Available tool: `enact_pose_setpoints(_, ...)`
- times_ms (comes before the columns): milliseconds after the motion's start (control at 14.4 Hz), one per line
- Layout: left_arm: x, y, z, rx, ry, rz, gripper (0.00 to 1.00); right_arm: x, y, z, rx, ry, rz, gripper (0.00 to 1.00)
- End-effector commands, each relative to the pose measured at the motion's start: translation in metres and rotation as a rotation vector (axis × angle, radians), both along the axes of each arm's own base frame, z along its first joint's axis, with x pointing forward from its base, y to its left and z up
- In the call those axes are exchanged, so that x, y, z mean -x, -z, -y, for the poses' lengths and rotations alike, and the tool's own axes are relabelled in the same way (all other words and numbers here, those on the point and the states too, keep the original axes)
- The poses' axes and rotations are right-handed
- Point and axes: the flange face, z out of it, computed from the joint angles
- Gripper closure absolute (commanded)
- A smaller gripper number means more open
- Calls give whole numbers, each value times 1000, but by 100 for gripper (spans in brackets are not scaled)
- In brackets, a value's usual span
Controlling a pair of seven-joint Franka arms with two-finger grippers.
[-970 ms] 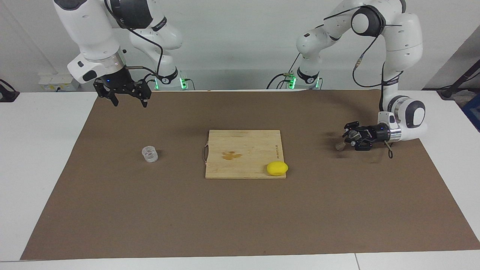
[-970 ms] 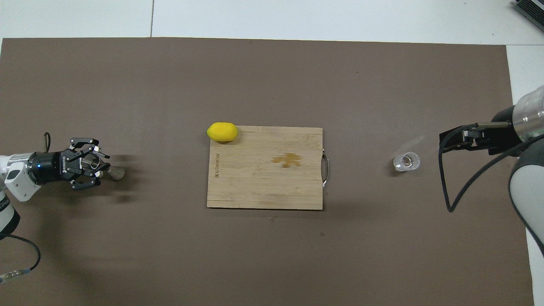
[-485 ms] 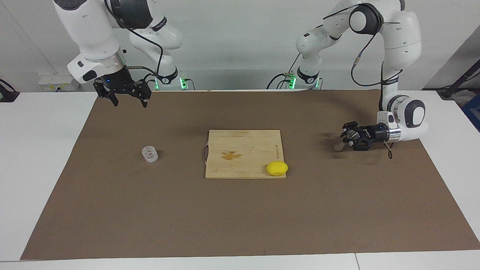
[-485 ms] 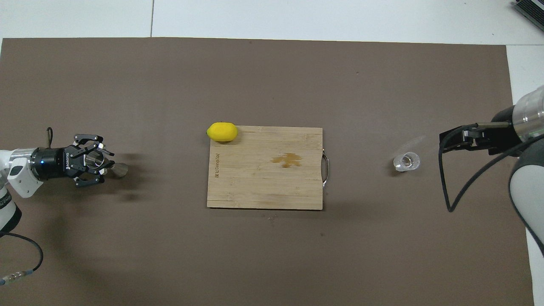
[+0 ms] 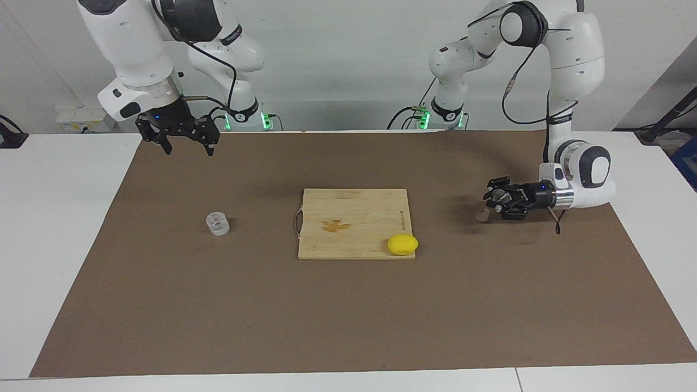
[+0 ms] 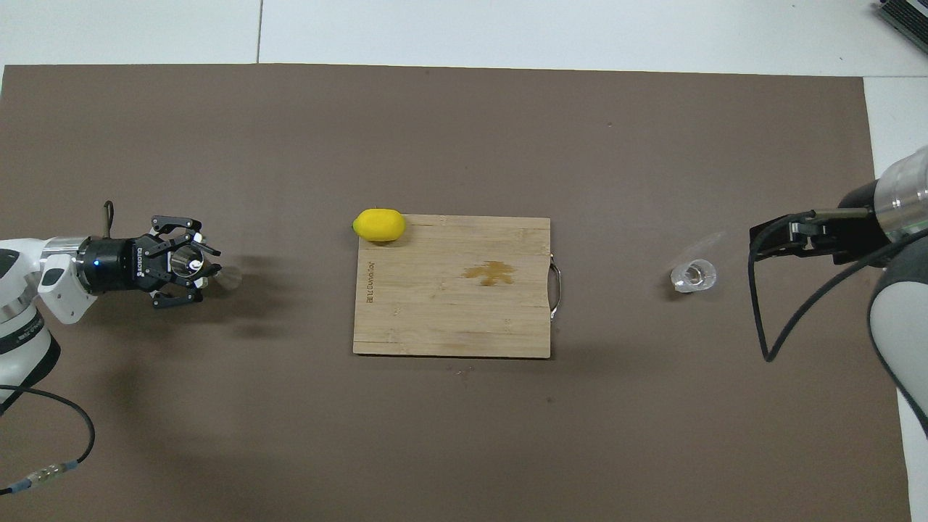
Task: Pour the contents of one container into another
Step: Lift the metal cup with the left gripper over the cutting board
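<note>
Facing view: left gripper (image 5: 493, 202) low over the brown mat (image 5: 348, 326) at the left arm's end of the table, turned on its side, fingers squeezed tight on the metal jigger (image 5: 483, 214). Jigger held up off the mat, bottom cone poking out toward the wooden board (image 5: 354, 223). Glass cup (image 5: 217, 223) standing alone on the mat toward the right arm's end, well apart from the jigger. Right gripper (image 5: 185, 139) waiting up high over the mat, fingers spread wide, holding nothing. Yellow lemon (image 5: 402, 244) at the board's corner.

Overhead view: left gripper (image 6: 190, 262) with the jigger (image 6: 226, 276) in its grip, well apart from the board (image 6: 449, 326). Glass cup (image 6: 693, 275) just beside the right gripper (image 6: 786, 235), not touched.

Step in hand, most likely: carrying the jigger. Next, probably: bring jigger and cup close together, grab the cup, then tip slowly.
</note>
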Motion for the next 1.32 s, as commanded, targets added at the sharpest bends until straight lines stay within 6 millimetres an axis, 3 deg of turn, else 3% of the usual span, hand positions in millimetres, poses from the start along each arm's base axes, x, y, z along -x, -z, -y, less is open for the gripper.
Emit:
enact_pose_setpoints(0, -1, -18, 26, 3, 1, 28, 100, 8, -1, 2, -17, 17, -1, 0)
enact_pose_setpoints(208, 6, -31, 60, 29, -6, 54, 100, 8, -2, 2, -17, 17, 1, 0)
enact_pose_setpoints(554, 35, -42, 126, -17, -42, 48, 100, 8, -2, 2, -17, 17, 1, 0)
enact_pose_setpoints(762, 47, -28, 176, -24, -76, 10, 100, 8, -2, 2, -17, 17, 1, 0)
enact_pose_setpoints(1247, 56, -29, 275, 0, -152, -9, 100, 8, -1, 2, -17, 17, -1, 0)
